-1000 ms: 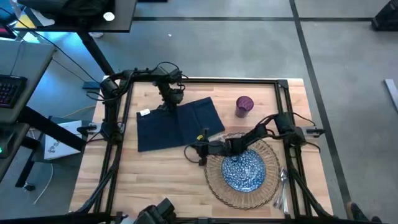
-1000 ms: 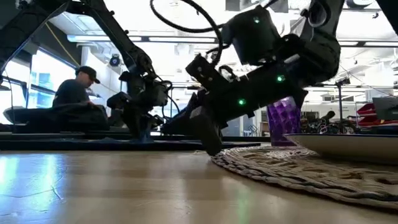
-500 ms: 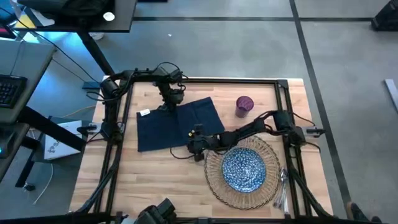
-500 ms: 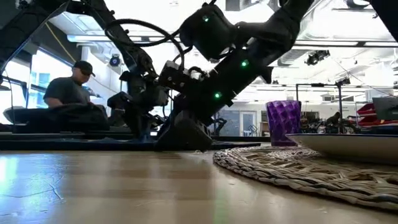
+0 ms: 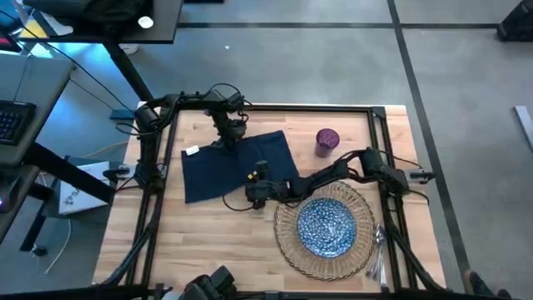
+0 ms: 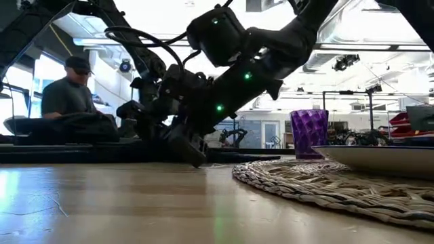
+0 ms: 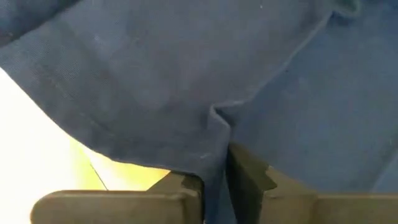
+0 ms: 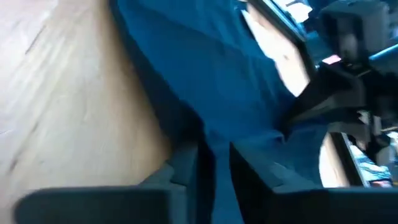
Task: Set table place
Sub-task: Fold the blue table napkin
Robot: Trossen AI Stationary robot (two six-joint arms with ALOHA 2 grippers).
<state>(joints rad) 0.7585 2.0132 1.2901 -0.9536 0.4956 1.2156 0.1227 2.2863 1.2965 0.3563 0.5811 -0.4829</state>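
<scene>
1. On the near right of the wooden surface [image 5: 208, 242], one round wicker mat [image 5: 326, 228] carries one blue-white speckled plate [image 5: 326, 227]; silver cutlery [image 5: 377, 250] lies just beside the mat.
2. The right pincer [image 5: 256, 192] pinches the near edge of one dark navy napkin [image 5: 237, 163], which lies mostly flat.
3. The left pincer [image 5: 226, 140] pinches the napkin's far edge.
4. One purple cup [image 5: 326, 140] stands upright behind the mat.
</scene>
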